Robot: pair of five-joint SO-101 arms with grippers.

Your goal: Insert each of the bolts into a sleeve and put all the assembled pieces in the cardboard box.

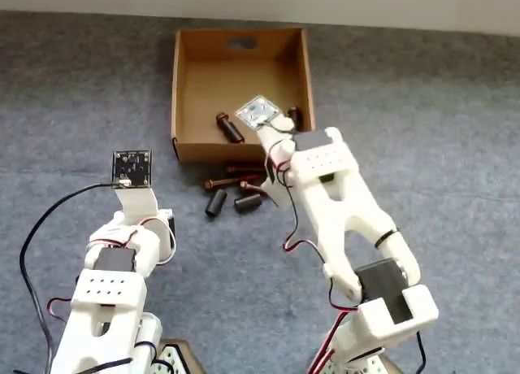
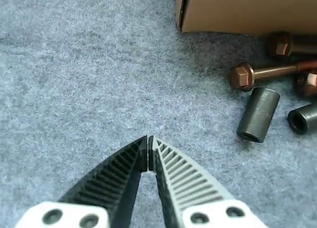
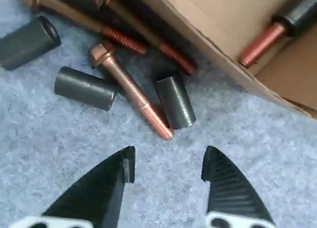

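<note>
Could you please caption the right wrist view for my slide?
Open right gripper near loose copper-coloured bolts and dark cylindrical sleeves beside a cardboard box.

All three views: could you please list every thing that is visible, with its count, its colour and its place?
cardboard box: one, brown, open, at the carpet's far side.
assembled piece: one, dark sleeve on copper bolt, inside the box.
second dark thing: one, by the box's wall, partly hidden.
loose bolts: three, copper, on the carpet outside the box's near wall.
loose sleeves: three, dark grey, lying among the bolts.
carpet: one, grey, under everything.
left gripper: one, black, shut and empty, over bare carpet beside the pile.
right gripper: one, black, open, near the loose bolts.
</note>
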